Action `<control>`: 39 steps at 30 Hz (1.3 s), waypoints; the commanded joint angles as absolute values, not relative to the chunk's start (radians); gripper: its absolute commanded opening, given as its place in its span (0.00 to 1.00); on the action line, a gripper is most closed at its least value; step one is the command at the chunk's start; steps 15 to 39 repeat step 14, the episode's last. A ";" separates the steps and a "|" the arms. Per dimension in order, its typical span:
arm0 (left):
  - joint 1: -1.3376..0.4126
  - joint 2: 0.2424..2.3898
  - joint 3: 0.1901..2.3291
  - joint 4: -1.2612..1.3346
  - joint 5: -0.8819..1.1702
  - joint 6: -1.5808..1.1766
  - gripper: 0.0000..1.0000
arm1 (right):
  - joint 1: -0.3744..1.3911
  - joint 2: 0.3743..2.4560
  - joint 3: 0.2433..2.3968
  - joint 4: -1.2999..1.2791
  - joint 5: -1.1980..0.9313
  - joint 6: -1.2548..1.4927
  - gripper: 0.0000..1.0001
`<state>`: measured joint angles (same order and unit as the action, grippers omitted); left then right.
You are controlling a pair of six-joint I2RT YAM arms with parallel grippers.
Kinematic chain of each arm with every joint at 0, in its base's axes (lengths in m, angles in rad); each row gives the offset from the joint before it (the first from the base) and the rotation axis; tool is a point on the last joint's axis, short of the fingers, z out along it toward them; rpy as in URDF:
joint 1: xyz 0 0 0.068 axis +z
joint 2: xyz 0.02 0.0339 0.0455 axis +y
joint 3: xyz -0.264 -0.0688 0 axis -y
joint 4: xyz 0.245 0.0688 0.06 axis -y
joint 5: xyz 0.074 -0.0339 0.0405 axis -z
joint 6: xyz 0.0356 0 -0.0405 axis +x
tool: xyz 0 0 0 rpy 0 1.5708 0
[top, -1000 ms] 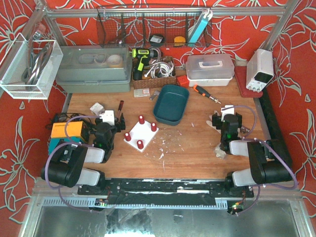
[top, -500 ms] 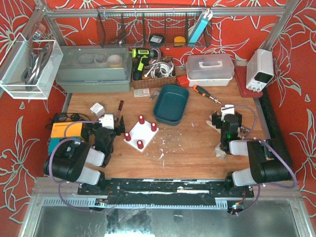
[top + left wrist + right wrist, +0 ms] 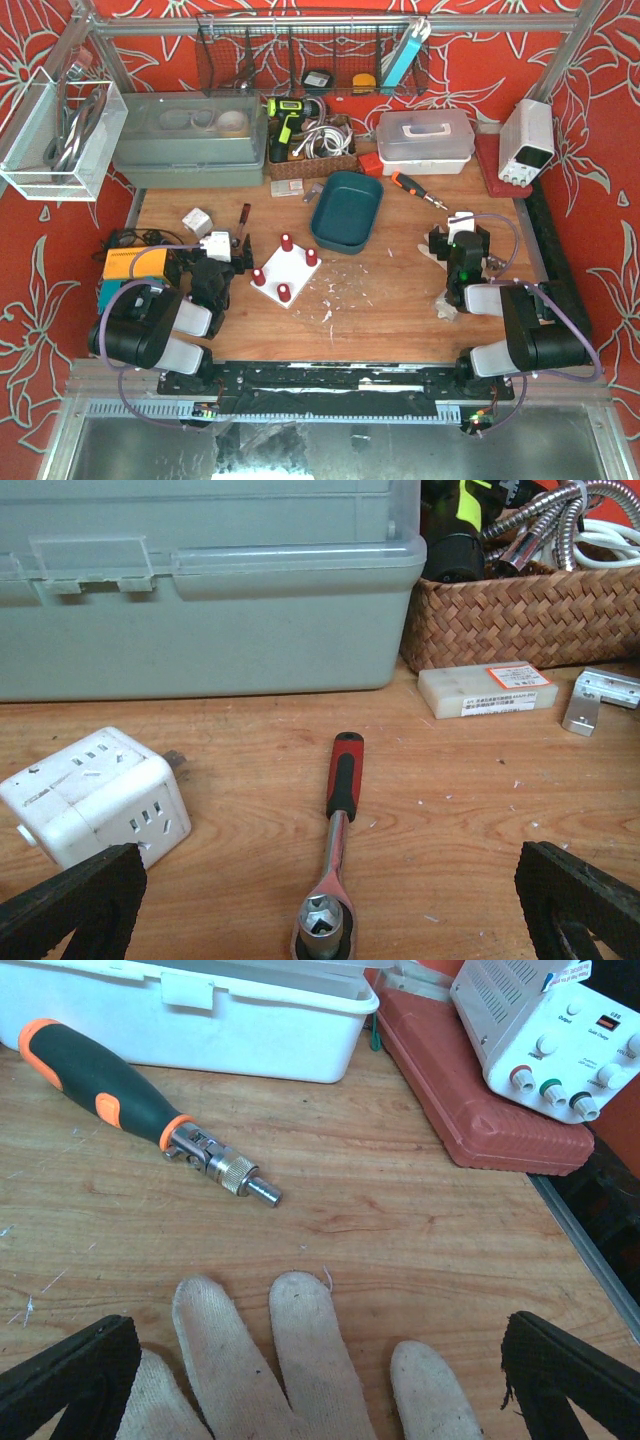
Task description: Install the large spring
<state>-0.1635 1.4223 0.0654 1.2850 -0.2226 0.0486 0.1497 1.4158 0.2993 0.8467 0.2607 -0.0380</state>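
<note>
Nothing is legible: the label (image 3: pixel 518 677) on the white box (image 3: pixel 470 696) ahead-right of the left gripper (image 3: pixel 320 900) and the panel print on the power supply (image 3: pixel 540 1030) ahead-right of the right gripper (image 3: pixel 320 1370) are blurred.

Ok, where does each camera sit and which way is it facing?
Top external: above, behind the bases, looking down on the table; both arms show.
Left wrist: low, facing the grey bin; left gripper open at bottom corners.
Right wrist: low, facing the white box; right gripper open likewise.
Shared: top and left wrist see the ratchet.
</note>
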 commanded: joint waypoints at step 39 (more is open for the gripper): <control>-0.148 1.416 0.086 1.302 -0.207 0.052 1.00 | 0.143 1.414 0.285 0.874 0.258 -0.029 0.99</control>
